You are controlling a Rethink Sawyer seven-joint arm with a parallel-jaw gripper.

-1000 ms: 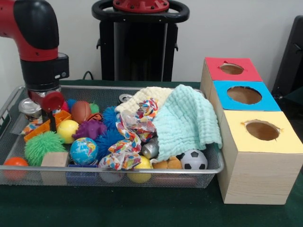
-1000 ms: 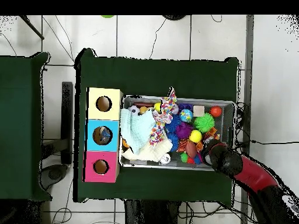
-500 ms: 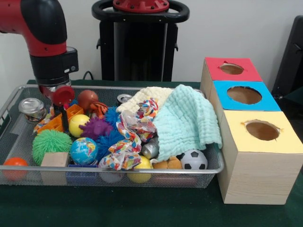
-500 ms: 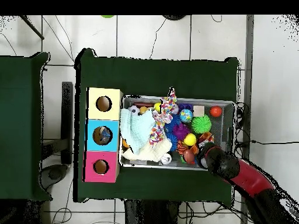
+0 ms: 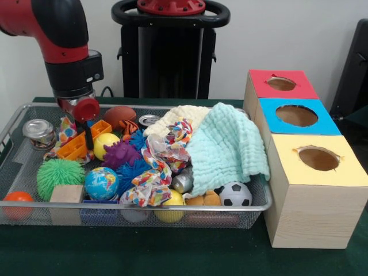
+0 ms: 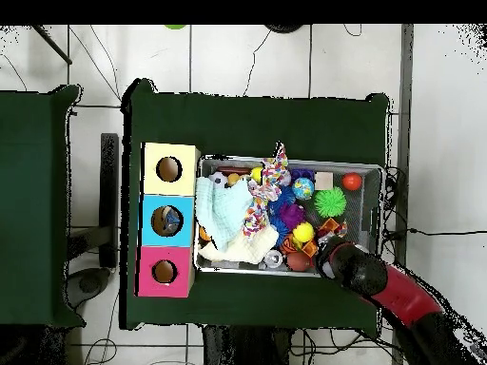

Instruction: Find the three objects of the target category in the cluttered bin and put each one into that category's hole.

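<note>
Sorting boxes [image 5: 305,155] are lined at the mesh bin's [image 5: 17,123] 3 o'clock. Gripper [image 5: 87,135] is lowered among toys at 10 o'clock, beside an orange block [image 5: 75,146]; finger state cannot be told. Target category is unclear.

The wire bin [image 5: 261,198] is silver mesh on a dark green table [image 5: 172,253]. Inside, a mint green cloth [image 5: 227,146] lies beside a cream one [image 5: 181,115], with a confetti-patterned rag [image 5: 155,172] in many colours. Near the front sit a blue-and-green globe ball [image 5: 102,183], a black-and-white football [image 5: 236,194], a spiky lime ball [image 5: 57,174] and an orange ball [image 5: 18,198]. The wooden box [image 5: 305,213] has red, blue and yellow tops. The arm [image 5: 63,34] is red and black.
</note>
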